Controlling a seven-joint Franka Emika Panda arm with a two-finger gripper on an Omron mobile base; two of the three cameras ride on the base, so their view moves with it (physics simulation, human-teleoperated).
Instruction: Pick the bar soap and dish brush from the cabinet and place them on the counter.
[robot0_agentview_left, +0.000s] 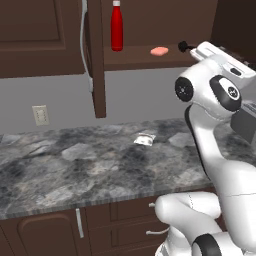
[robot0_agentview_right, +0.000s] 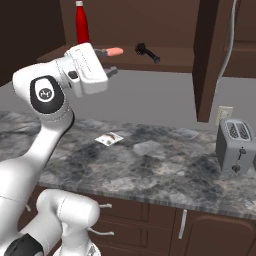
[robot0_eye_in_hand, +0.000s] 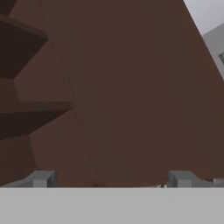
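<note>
Now the cabinet (robot0_agentview_left: 100, 60) stands open above the counter (robot0_agentview_left: 75, 165), and its lower shelf carries 3 things. At the left of the shelf stands a tall red bottle (robot0_agentview_left: 116, 26), upright. To the right of it the bar soap (robot0_agentview_left: 159, 51) lies flat near the front edge of the shelf. Further right lies the dish brush (robot0_agentview_right: 147, 52), black, with its round head toward the soap and its handle pointing away from it; in the left base view only the head end shows beside the white arm.

The gripper (robot0_agentview_right: 111, 61) is raised to the height of this shelf, just in front of the soap. Its jaws stand wide apart and hold nothing. In the right base view 2 dark fingers show, one at the left end of the soap and one just below it; whether either touches the soap I cannot tell. In the hand view the 2 grey fingertips (robot0_eye_in_hand: 41, 178) rise at the bottom, well apart, before the brown inner wall of the cabinet.

On the counter a small whitish packet (robot0_agentview_left: 145, 139) lies flat, well below the shelf. A silver toaster (robot0_agentview_right: 235, 145) stands at the right side of the counter, near a wall socket (robot0_agentview_right: 224, 114). Under the counter are brown drawers (robot0_agentview_right: 130, 220) with silver pulls.
</note>
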